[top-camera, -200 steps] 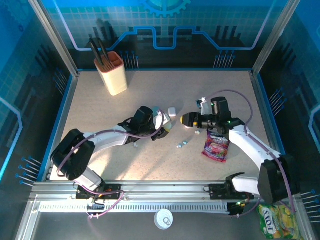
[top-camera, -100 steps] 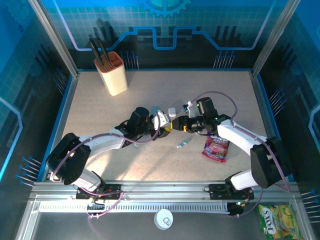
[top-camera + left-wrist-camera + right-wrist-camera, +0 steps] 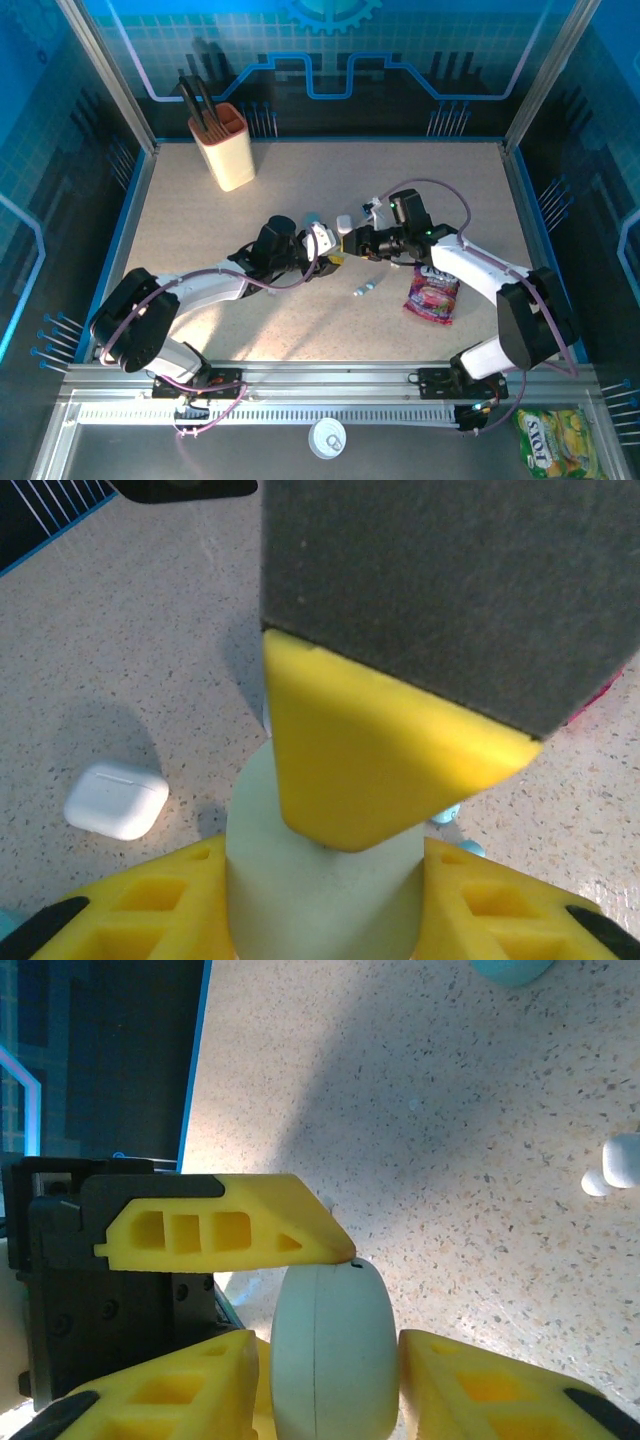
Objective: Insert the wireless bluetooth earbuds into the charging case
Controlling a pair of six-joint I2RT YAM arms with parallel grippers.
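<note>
Left tool [image 3: 333,254] clamps the pale charging case [image 3: 318,905]; right tool [image 3: 330,1365] straddles it, grip unclear.

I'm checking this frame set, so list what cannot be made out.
Left wrist: a finger of the right gripper covers the pale green case; lid state hidden.
Top external: the earbuds are too small to count.
Right wrist: a teal object is cut by the top edge.

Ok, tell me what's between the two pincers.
A pale case, gripped by the left pincer and flanked by the right pincer; both wrist views show it.
</note>
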